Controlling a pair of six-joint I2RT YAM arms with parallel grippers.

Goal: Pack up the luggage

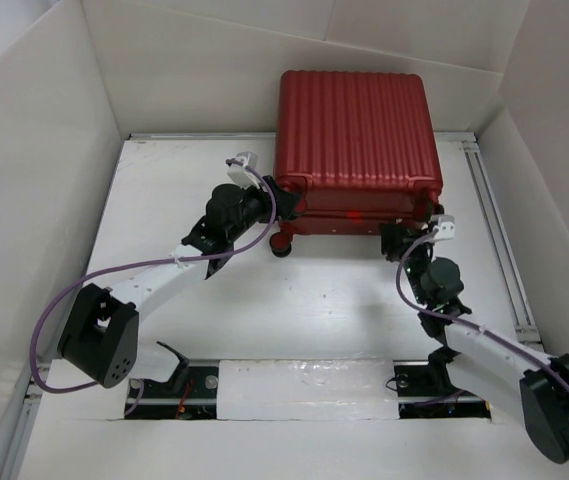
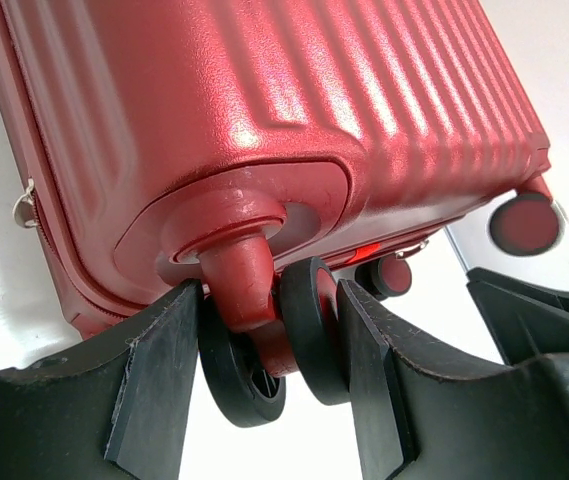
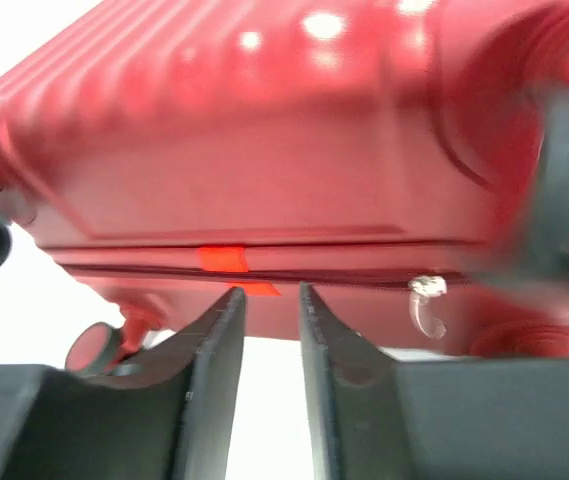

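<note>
The luggage (image 1: 354,130) is a closed red ribbed suitcase lying flat at the back of the table. My left gripper (image 1: 272,200) is at its front left corner. In the left wrist view the gripper (image 2: 269,300) is shut on a dark twin-wheel caster (image 2: 309,325), one finger pressed on each wheel. My right gripper (image 1: 396,236) is at the suitcase's front right edge. In the right wrist view it (image 3: 269,295) is narrowly open and empty just below the zipper seam, by a red tag (image 3: 222,260). A silver zipper pull (image 3: 424,300) hangs to the right.
White walls (image 1: 44,120) enclose the table on the left, back and right. A metal rail (image 1: 499,230) runs along the right side. A lower caster (image 1: 281,245) rests on the table near my left gripper. Other wheels show in the left wrist view (image 2: 524,222).
</note>
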